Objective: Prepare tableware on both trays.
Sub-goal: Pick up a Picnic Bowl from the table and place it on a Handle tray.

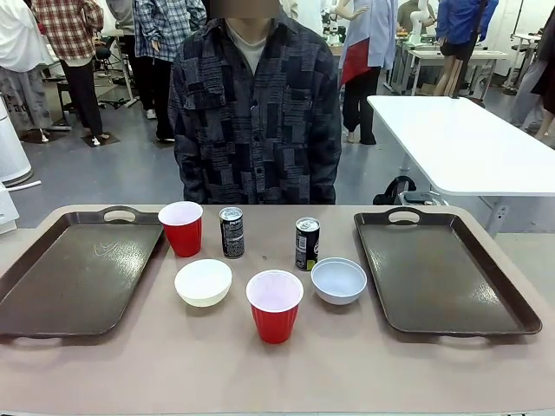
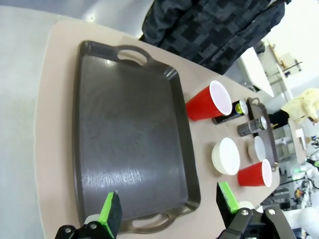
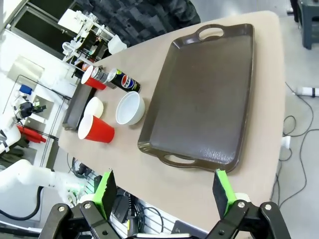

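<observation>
On the counter [image 1: 277, 373] between left tray [image 1: 78, 277] and right tray [image 1: 442, 269]: red cups [image 1: 183, 227], white bowls [image 1: 204, 282], black cans [image 1: 231, 231] grouped centrally, probably so either arm can reach them | trays bare | left gripper [image 2: 168, 206] wide open, empty, short of its tray | right gripper [image 3: 163, 188] likewise

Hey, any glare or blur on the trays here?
Front view: sharp, with light glaring off the left tray. Left wrist view: a pale sheen at that tray's near end, scene tilted. Right wrist view: the right tray has a faint sheen at its near end.
</observation>
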### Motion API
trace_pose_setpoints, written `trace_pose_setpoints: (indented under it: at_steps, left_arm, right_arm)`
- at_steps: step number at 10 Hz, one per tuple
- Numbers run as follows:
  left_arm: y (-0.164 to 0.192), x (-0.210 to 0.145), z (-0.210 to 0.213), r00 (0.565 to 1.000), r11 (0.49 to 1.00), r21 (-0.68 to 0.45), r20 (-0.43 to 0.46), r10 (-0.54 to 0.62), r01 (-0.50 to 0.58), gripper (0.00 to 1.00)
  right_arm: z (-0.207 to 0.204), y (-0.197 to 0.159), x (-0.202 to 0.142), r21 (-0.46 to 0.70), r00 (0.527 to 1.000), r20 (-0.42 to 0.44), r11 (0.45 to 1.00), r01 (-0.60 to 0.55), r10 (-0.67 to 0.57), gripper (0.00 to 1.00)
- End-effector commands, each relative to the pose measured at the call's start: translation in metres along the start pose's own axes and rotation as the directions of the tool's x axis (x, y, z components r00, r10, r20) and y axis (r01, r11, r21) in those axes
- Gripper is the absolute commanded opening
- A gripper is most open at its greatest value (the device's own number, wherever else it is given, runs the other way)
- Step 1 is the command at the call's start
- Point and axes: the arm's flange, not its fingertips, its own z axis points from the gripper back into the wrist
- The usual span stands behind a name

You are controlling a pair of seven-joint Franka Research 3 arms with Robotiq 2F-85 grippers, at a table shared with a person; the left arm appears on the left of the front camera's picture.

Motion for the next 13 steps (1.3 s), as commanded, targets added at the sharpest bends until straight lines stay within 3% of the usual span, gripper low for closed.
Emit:
trace_pose_setpoints:
  at_steps: [1, 2, 13]
  left_arm:
    - [-0.005, -0.007, -0.004, 0.999, 0.999, 0.012, 0.013, -0.048, 0.048, 1.0]
    - [0.0, 0.0, 0.0, 1.0, 1.0, 0.0, 0.0, 0.0, 0.0, 1.0]
    - [0.0, 0.0, 0.0, 1.0, 1.0, 0.0, 0.0, 0.0, 0.0, 1.0]
  right_arm:
    - [-0.03, 0.014, -0.028, 0.008, 1.0, -0.004, 1.0, -0.007, 0.007, 1.0]
    - [0.0, 0.0, 0.0, 0.0, 1.0, 0.0, 1.0, 0.0, 0.0, 1.0]
    - [0.0, 0.0, 0.0, 0.0, 1.0, 0.0, 1.0, 0.0, 0.0, 1.0]
